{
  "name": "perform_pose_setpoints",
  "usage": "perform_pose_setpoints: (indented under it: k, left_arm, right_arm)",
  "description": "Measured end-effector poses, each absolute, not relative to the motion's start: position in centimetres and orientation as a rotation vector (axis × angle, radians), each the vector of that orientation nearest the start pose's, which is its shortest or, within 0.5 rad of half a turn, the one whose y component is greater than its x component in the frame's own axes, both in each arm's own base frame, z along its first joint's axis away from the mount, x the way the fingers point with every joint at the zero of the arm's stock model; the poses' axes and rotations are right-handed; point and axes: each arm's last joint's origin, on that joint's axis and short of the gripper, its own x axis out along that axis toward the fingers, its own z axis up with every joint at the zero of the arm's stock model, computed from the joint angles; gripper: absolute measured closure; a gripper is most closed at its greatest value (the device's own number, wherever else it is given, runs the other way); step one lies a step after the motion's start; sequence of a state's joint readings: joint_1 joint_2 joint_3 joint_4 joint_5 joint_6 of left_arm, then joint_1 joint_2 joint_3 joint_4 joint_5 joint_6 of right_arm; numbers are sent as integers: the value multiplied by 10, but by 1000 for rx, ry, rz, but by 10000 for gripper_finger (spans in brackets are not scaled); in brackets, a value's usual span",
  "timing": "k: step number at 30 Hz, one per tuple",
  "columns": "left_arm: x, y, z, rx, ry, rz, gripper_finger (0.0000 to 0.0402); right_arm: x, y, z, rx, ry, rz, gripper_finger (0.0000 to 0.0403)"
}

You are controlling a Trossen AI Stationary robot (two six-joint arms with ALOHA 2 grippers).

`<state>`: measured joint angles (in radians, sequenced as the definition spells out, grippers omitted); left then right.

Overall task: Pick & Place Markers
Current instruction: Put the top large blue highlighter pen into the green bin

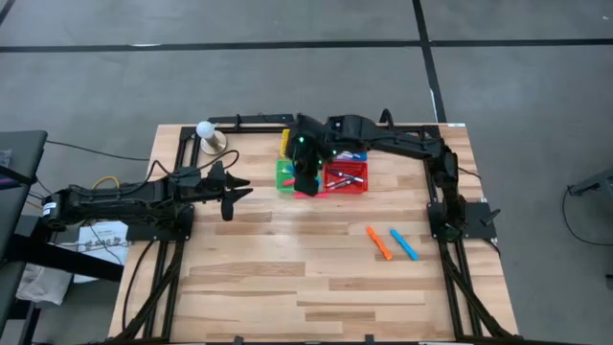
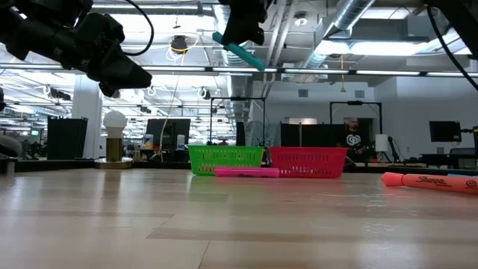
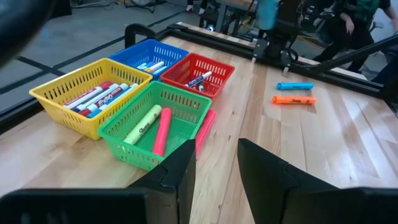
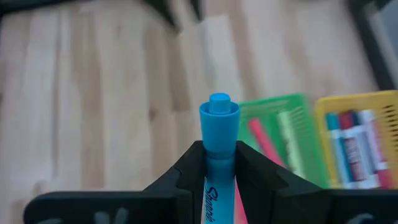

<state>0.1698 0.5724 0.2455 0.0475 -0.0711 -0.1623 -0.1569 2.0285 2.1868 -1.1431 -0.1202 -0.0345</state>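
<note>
Markers: wooden surface (image 1: 287,268) carries four mesh baskets (image 3: 155,121) holding several, one pink marker (image 2: 246,172) beside the green basket, orange and blue ones lying apart. Right claw (image 4: 219,163) pinches a blue marker (image 4: 218,134) above the baskets. Left claw (image 3: 216,163) hovers spread, empty.

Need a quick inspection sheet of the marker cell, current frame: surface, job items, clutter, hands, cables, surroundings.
Surface: wooden table, bare planks in front.
Job's things: markers inside the green basket, red basket, yellow basket and blue basket; pink marker on the table against the green basket; orange marker and blue marker loose on the table.
Clutter: white bulb on a stand.
Hands: right hand shut on teal marker, raised over the baskets; left hand open, empty.
Cables: bundle off the table's left edge.
Surroundings: open lab hall, a person far behind.
</note>
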Motion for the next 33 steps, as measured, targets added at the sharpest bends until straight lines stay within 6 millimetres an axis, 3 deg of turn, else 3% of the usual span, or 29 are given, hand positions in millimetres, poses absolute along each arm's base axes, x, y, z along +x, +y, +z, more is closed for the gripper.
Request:
perform_pose_setpoints:
  k: [7, 14, 22, 33]
  left_arm:
    - [140, 26, 199, -174, 254, 261, 284]
    - [140, 26, 199, -174, 253, 261, 284]
    - [140, 26, 199, -174, 253, 262, 284]
    - [142, 27, 199, -172, 250, 273, 284]
  right_arm:
    - [423, -96, 361, 66, 870, -87, 337]
    - [429, -127, 349, 20, 857, -133, 337]
    - [440, -150, 318, 44, 914, -162, 337]
    - [467, -148, 242, 135, 1088, -67, 337]
